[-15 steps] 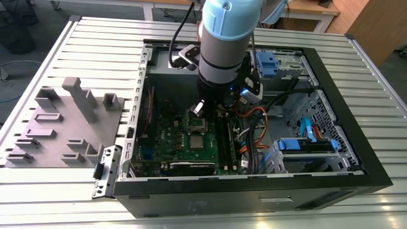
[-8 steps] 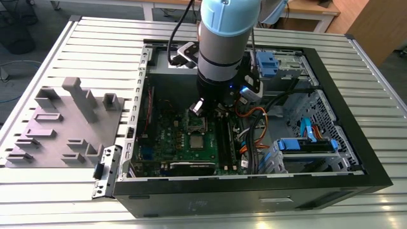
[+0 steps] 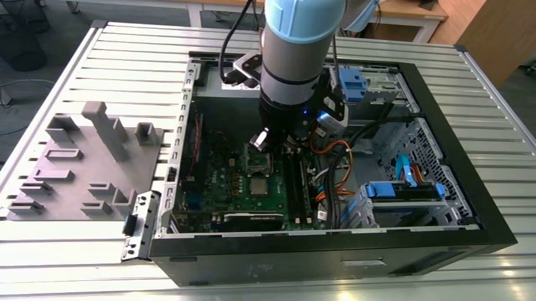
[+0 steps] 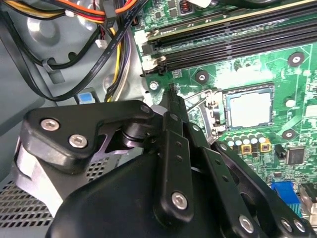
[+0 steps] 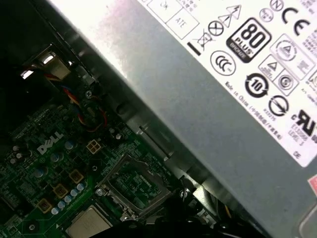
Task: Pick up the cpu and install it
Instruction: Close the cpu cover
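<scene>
Second wrist view: dull silver cpu point(image 4: 249, 109) apparently seated flat in its socket.

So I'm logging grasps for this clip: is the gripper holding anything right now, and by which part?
It is holding nothing. The gripper hangs over the green circuit board, and the cpu lies on that board, apart from it.

Slatted metal surface point(image 3: 125, 59) carrying an open computer case point(image 3: 469, 207) (lid off) and, at the exterior view's left, a grey fixture plate point(image 3: 84, 160) with blocks.
</scene>
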Controlling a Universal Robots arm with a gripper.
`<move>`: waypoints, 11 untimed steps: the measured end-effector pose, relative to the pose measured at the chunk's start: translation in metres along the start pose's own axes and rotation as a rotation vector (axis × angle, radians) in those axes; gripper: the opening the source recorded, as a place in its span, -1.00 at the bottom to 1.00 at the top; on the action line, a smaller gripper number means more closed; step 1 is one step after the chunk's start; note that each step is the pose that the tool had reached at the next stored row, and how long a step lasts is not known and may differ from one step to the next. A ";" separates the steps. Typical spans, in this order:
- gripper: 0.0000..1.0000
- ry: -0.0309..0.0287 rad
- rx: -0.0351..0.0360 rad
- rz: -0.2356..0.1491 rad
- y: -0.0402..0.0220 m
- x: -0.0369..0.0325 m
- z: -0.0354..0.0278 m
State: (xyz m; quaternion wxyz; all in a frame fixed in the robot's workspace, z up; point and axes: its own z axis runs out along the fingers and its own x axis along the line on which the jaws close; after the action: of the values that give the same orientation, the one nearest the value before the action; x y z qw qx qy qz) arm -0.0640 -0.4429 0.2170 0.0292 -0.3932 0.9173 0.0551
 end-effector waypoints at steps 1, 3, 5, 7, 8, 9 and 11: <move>-0.79 0.0000 0.0000 0.000 -0.0006 0.0008 -0.0005; -0.79 0.0000 -0.0001 0.000 -0.0018 0.0023 -0.0014; -0.79 0.0000 -0.0001 -0.001 -0.0032 0.0038 -0.0025; -0.79 0.0002 0.0001 -0.001 -0.0046 0.0053 -0.0036; -0.79 0.0003 0.0002 -0.001 -0.0053 0.0061 -0.0042; -0.79 0.0004 0.0001 -0.001 -0.0060 0.0068 -0.0046; -0.79 0.0002 0.0001 -0.001 -0.0074 0.0083 -0.0056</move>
State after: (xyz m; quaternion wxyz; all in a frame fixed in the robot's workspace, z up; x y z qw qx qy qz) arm -0.0644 -0.4546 0.2211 0.0292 -0.3936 0.9172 0.0551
